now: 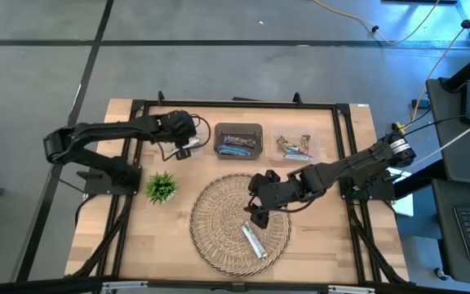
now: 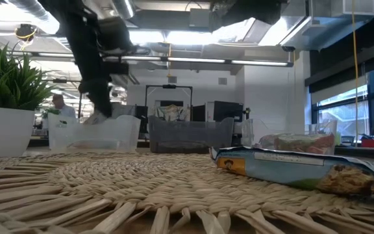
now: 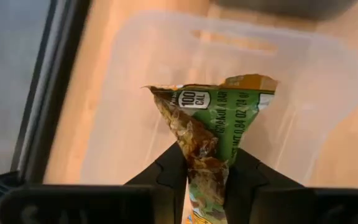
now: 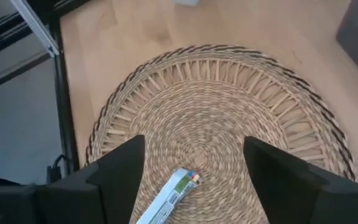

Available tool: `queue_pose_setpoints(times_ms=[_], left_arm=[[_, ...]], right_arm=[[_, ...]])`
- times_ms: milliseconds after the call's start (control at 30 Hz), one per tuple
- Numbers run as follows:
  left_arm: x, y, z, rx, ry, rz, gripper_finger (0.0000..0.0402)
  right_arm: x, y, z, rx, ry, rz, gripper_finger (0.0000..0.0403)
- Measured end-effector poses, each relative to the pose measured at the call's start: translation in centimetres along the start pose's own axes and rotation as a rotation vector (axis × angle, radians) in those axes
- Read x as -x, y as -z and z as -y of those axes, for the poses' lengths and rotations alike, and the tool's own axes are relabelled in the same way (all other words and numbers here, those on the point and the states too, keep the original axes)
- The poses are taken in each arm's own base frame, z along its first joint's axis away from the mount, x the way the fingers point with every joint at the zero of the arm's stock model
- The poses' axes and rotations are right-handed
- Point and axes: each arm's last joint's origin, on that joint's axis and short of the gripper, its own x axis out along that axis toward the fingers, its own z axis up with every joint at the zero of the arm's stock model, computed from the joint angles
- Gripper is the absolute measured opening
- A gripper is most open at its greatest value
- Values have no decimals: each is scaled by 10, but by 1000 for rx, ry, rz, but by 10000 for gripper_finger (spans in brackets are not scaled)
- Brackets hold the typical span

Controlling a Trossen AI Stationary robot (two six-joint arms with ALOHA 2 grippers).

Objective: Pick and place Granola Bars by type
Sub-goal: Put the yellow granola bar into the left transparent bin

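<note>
From above, my left tool point(image 1: 188, 144) hangs over the clear bin point(image 1: 175, 140) at the counter's point(image 1: 325, 237) far left. My left wrist shows it pinching a green granola bar point(image 3: 211, 134); I should release low, centred. My right tool point(image 4: 194, 163), spread, hovers over the silvery bar point(image 4: 166, 198) on the wicker tray point(image 4: 222, 99).

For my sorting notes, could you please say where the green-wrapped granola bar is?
The left claw holds the green-wrapped granola bar above the clear bin.
</note>
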Motion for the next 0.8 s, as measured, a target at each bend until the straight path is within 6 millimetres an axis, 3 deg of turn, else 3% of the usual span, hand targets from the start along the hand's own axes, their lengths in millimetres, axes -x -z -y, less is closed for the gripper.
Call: queue_pose_setpoints(times_ms=[300,533,800], left_arm=[[-24,1,5,-28,-5,-109,70],[-25,1,5,-55,-21,-116,70],[-25,1,5,-52,-20,-115,75]], right_arm=[[-29,20,-8,-79,53,-89,275],[-53,41,-17,-175,72,-178,275],[-80,67,-23,-325,44,-407,275]])
